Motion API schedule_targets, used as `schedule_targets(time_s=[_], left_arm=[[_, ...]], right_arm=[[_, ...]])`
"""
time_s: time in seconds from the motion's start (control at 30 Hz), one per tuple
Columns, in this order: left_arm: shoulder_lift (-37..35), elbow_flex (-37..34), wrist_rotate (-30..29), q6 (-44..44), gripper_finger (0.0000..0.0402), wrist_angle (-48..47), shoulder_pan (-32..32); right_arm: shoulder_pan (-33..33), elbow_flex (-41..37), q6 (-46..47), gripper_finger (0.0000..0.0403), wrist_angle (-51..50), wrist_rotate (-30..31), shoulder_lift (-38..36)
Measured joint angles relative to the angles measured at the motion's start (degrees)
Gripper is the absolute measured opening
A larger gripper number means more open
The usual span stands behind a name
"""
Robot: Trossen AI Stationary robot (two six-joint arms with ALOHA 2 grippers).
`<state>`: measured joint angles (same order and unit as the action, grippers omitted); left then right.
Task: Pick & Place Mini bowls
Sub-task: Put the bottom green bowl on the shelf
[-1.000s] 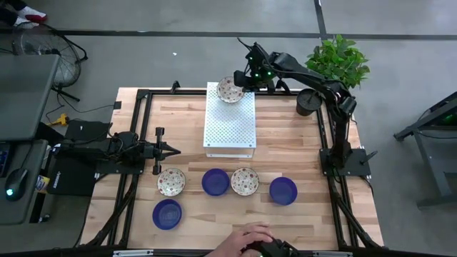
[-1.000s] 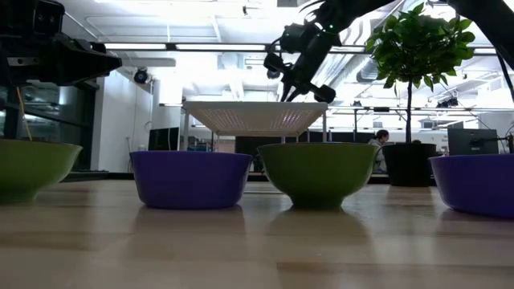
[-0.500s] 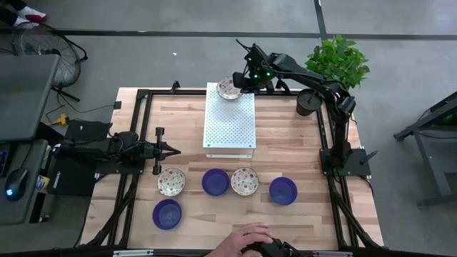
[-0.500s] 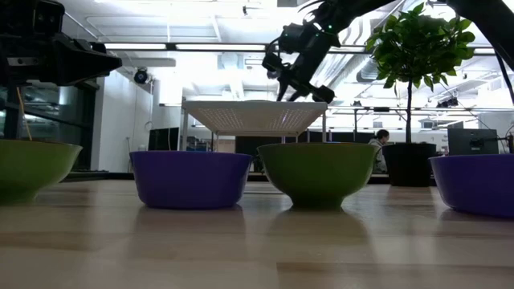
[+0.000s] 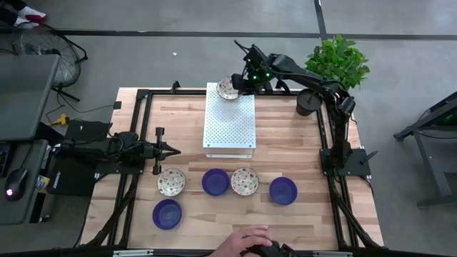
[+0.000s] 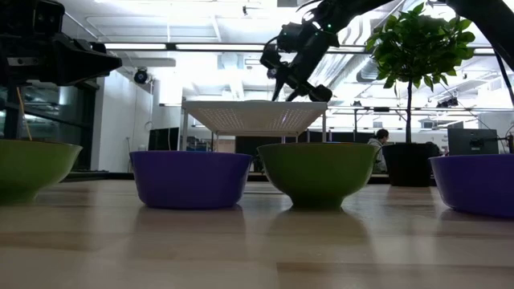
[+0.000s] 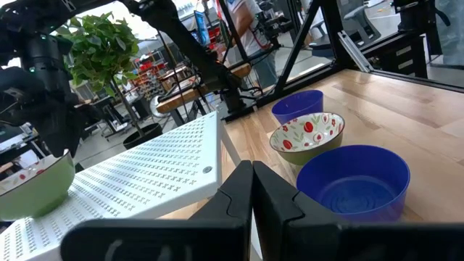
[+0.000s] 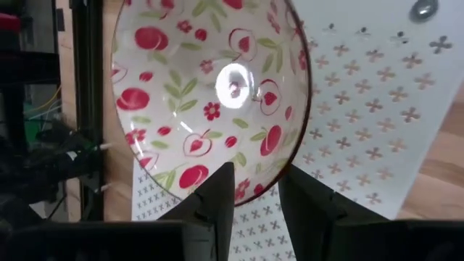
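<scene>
At the rack's twelve o'clock edge, the right gripper opens around a floral bowl's rim, apparently to seat it there; left gripper closed, waiting at nine.

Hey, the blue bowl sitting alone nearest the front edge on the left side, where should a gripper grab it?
Take the blue bowl by its thin rim, from straight above, one finger inside and one outside. It sits upright and open-mouthed, apart from the floral bowl behind it.

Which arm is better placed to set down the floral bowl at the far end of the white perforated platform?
Right. The right gripper is open around the floral bowl rim there; the left gripper waits by the platform's near end.
</scene>
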<state>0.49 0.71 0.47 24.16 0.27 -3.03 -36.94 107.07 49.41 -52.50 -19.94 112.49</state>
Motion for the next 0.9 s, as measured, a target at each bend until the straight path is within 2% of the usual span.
schedule_targets(time_s=[0.9], left_arm=[[0.0,0.0,0.0,0.0,0.0,0.0,0.02]], right_arm=[[4.25,0.13,-1.1,0.0097,-0.78,-0.2,-0.55]])
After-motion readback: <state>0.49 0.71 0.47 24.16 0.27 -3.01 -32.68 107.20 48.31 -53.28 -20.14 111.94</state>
